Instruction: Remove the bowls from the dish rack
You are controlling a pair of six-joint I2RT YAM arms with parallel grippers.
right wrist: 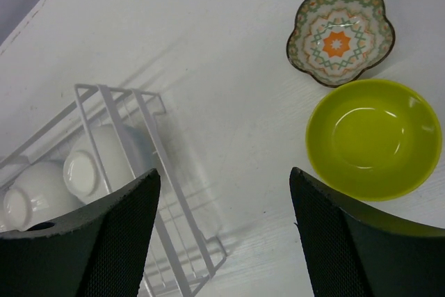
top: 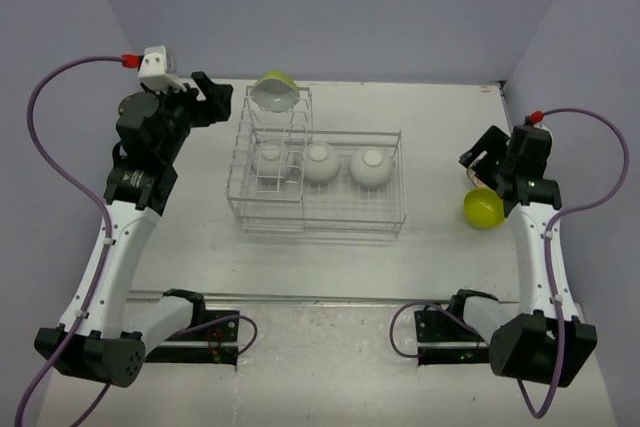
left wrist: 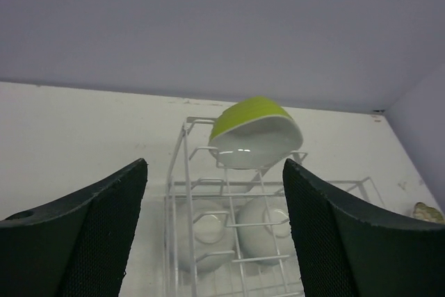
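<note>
Pale lilac walls stand around a white table (top: 200, 247), and the dish rack (top: 340, 215) sits in the middle of it. One lime bowl (left wrist: 254, 133) rests tilted on top of the taller slotted section at the far left end of the rack, with its white inside turned toward the left arm. Three white bowls (top: 320, 162) lie upside down in the low basket part. On the right, well apart from the rack, a second lime bowl (right wrist: 374, 138) stands on the table with a patterned bowl (right wrist: 340, 36) just beside it.

The bowls look glazed, stiff and smooth, so they are probably slippery, rather light, and could chip in a fall. The rim seems the best place to hold, with one finger inside and one outside. The tilted bowl only leans on the wires, so a push could tip it off.

The left arm reaches far, and the left gripper (top: 220, 97) hangs just left of the tall section. It points at the tilted bowl, with the jaws spread wide and empty. The right arm bends over the right side. The right gripper (right wrist: 224, 193) points down above the table between the rack and the second lime bowl, with the jaws also apart and holding nothing.
</note>
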